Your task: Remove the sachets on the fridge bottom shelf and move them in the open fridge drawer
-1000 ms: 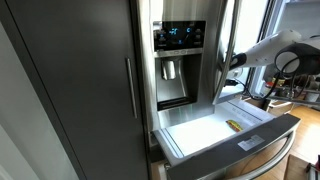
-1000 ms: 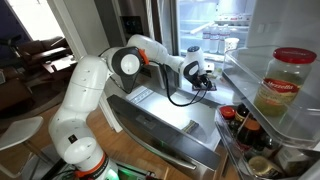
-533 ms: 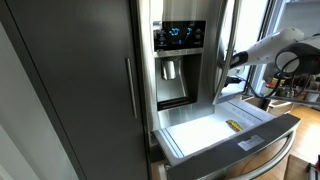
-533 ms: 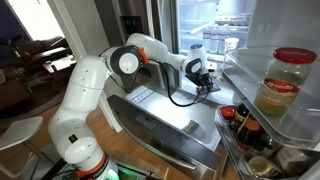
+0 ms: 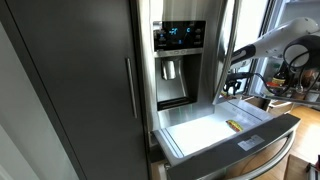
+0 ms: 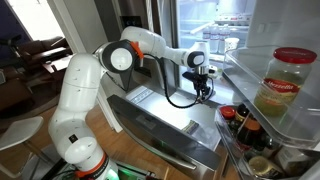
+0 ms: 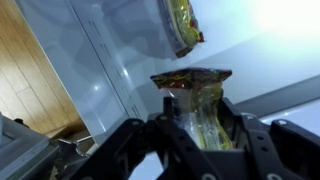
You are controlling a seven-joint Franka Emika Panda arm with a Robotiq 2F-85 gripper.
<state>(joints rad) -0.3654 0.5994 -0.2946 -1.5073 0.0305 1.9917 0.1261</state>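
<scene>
Gripper (image 6: 203,90) over the open fridge drawer (image 5: 190,136), sachet (image 7: 195,85) in its grip.
Wrist view: both fingers (image 7: 245,135) are clamped on the yellow-brown sachet, held above the drawer's white floor. A second sachet (image 5: 232,126) lies flat in the drawer near its front wall. Obstructions: the open door shelf (image 6: 262,118), carrying a jar (image 6: 293,80) and bottles (image 6: 240,125), stands beside the drawer.

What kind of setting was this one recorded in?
Most likely a home kitchen. A tall stainless-steel fridge with a lit door dispenser has its pull-out drawer open, a jar and bottles sit in the door shelves, and the floor is wooden.
</scene>
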